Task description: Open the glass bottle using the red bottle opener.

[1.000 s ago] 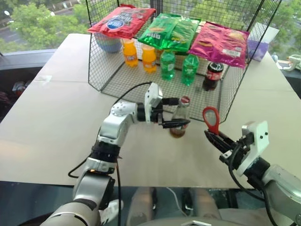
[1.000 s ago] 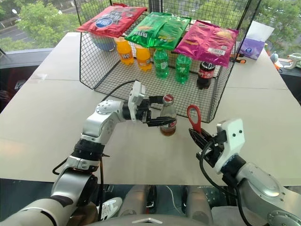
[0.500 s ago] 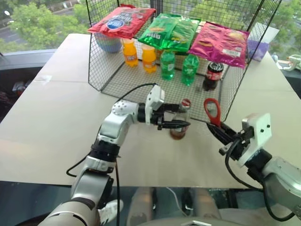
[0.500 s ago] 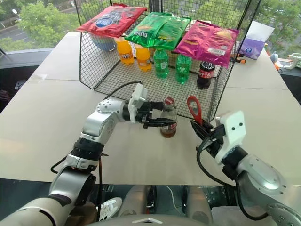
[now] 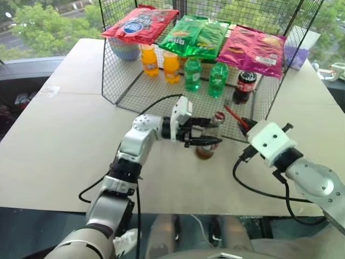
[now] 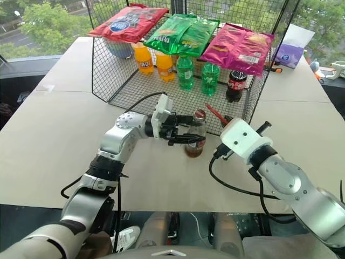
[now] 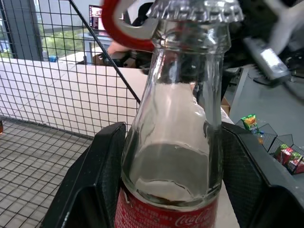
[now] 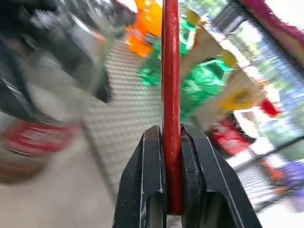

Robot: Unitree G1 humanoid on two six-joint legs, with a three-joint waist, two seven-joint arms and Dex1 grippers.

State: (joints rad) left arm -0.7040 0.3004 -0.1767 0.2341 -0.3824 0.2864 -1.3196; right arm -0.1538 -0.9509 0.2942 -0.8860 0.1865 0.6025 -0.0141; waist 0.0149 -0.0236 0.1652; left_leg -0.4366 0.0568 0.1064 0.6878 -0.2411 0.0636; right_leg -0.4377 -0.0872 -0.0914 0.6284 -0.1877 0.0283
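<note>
The glass bottle [image 5: 207, 141] stands on the table in front of the wire cage, with brown liquid, a red label and its cap [image 7: 195, 8] on. My left gripper [image 5: 204, 137] reaches in from the left and is shut on the bottle's body; both black fingers [image 7: 102, 175] press its sides. My right gripper [image 5: 245, 124] is shut on the handle of the red bottle opener [image 5: 232, 115]. The opener [image 8: 171, 85] is seen edge-on, pointing toward the bottle top. Its ring head [image 7: 122, 26] sits just behind the cap; I cannot tell whether they touch.
A black wire cage [image 5: 124, 81] stands right behind the bottle, holding orange bottles [image 5: 150, 59], green bottles [image 5: 192, 74] and a dark cola bottle [image 5: 244, 86], with snack bags [image 5: 195, 36] on top. The table's front edge [image 5: 178, 208] lies near.
My right wrist rolled, turning the opener from upright and flat-on to tilted and edge-on, and moved it forward and up to the bottle's cap. My left gripper closed on the bottle.
</note>
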